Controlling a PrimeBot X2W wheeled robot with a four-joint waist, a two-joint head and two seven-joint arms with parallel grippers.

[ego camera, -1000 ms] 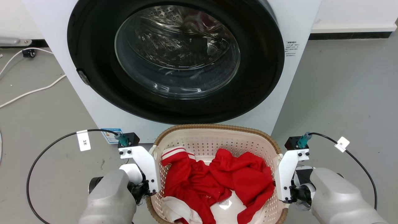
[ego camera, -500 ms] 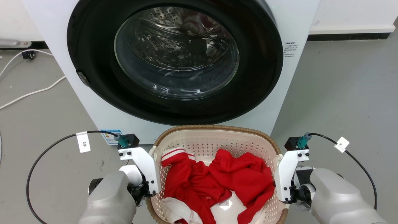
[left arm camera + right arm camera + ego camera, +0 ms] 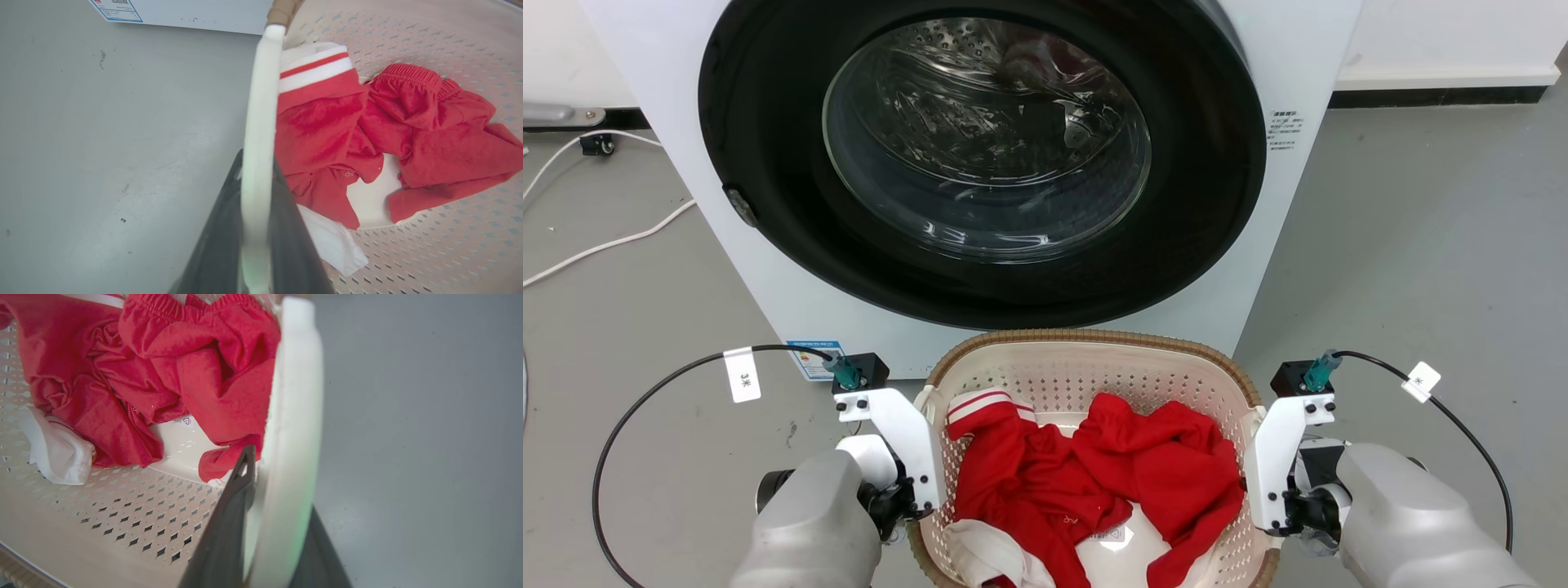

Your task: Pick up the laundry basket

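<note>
Head view: laundry basket [image 3: 1094, 377] between my arms, just before washing machine [image 3: 1290, 245], red clothes [image 3: 1094, 465] inside. I judge light load, stiff plastic, slight flex.
Left wrist view: my left fingers [image 3: 220, 245] clamp white side handle [image 3: 259, 122].
Right wrist view: right fingers [image 3: 222, 539] pinch opposite handle [image 3: 292, 416].
Smooth handles may slip; lift level.

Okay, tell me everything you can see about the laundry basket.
The laundry basket is cream-white perforated plastic, rounded-rectangular, with a brown woven-look rim and white side handles. It is upright just before the washing machine, holding crumpled red clothes and a white garment. The left pincer is closed on its left handle, the right pincer on its right handle.
</note>
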